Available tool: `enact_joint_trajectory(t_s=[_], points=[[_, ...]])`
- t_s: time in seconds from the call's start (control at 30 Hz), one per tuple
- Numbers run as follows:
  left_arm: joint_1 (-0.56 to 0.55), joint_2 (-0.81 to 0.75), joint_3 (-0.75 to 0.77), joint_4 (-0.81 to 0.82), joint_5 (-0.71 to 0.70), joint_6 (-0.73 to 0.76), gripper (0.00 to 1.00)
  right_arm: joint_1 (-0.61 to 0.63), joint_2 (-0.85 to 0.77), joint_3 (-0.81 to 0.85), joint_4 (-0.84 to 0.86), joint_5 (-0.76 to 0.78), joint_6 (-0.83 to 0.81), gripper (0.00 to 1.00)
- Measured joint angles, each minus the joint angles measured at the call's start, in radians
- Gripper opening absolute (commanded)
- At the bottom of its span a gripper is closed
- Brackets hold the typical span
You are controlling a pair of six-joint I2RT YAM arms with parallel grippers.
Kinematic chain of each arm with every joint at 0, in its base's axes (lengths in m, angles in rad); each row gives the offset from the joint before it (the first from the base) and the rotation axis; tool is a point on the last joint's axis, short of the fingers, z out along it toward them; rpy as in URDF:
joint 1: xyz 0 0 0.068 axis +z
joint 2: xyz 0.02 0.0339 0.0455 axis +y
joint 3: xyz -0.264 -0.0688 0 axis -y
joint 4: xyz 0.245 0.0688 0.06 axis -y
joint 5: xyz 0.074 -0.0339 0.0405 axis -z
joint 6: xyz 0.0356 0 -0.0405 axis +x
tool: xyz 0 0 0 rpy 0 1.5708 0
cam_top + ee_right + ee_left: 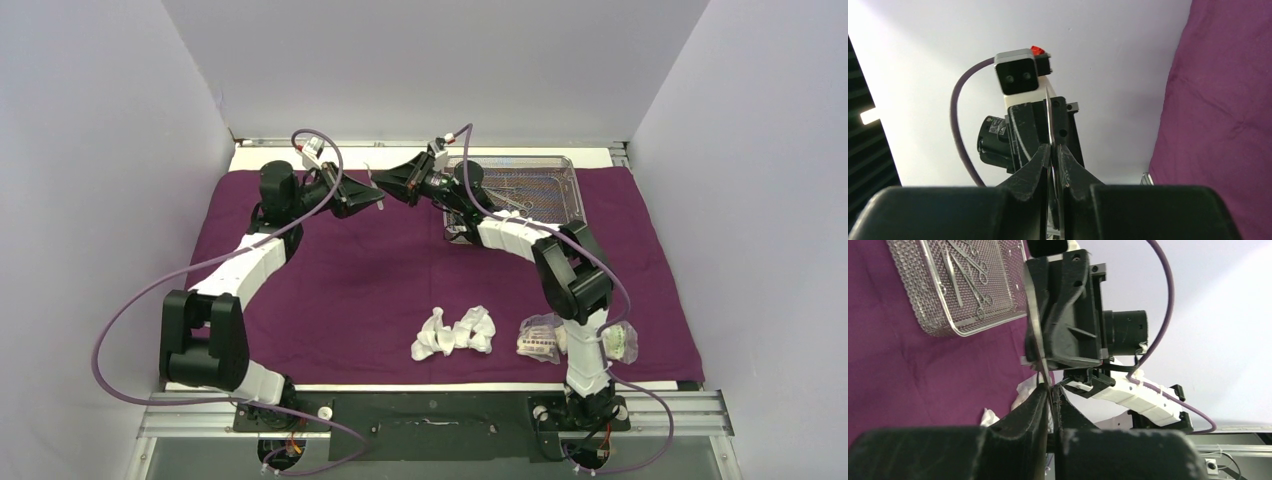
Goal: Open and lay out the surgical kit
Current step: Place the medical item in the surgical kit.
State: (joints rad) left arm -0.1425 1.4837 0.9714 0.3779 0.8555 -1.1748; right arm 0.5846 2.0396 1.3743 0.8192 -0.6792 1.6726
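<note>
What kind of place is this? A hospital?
Probably a robot practice lab, not a hospital: two robot arms bolted to a table, plain white walls boxing it in, and a wire-mesh tray of steel tools on a purple cloth.

A robot lab booth — plain white walls (430, 60), aluminium frame rails (680, 410).

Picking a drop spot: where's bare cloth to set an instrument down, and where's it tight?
Free: cloth centre between left arm, mesh tray and gauze wads; right strip beyond right arm. Crowded: near right, gauze wads, packets and arm base bunch up; far centre, both jaws clamp a thin steel instrument.
</note>
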Motion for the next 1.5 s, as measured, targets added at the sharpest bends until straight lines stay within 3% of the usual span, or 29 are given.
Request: enact_joint_trajectory(t_s=[0.1, 0.2, 0.3, 0.4, 0.67, 0.97, 1.2, 1.5], points=[[0.001, 0.005, 0.000, -0.015, -0.001, 0.001, 0.00, -0.001, 0.005, 0.000, 0.015, -0.001, 0.008, 0.14], [0.000, 0.003, 0.003, -0.048, -0.008, 0.037, 0.00, -0.002, 0.005, 0.000, 0.013, -0.006, 0.003, 0.43], [-0.002, -0.005, 0.031, -0.205, -0.056, 0.144, 0.00, -0.009, 0.003, 0.000, -0.027, -0.003, -0.037, 0.65], [-0.016, -0.035, 0.064, -0.439, -0.166, 0.296, 0.00, -0.017, -0.019, 0.000, -0.142, 0.010, -0.121, 0.71], [-0.208, -0.109, 0.106, -0.930, -0.555, 0.573, 0.00, -0.047, -0.241, 0.005, -0.685, 0.183, -0.476, 0.73], [-0.404, -0.117, -0.013, -1.131, -0.813, 0.584, 0.00, -0.047, -0.578, -0.076, -1.244, 0.563, -0.674, 0.72], [-0.508, -0.061, -0.093, -1.152, -0.886, 0.537, 0.00, -0.048, -0.765, -0.200, -1.429, 0.703, -0.689, 0.72], [-0.550, -0.040, -0.192, -1.099, -0.912, 0.463, 0.00, -0.076, -0.756, -0.209, -1.473, 0.702, -0.727, 0.72]])
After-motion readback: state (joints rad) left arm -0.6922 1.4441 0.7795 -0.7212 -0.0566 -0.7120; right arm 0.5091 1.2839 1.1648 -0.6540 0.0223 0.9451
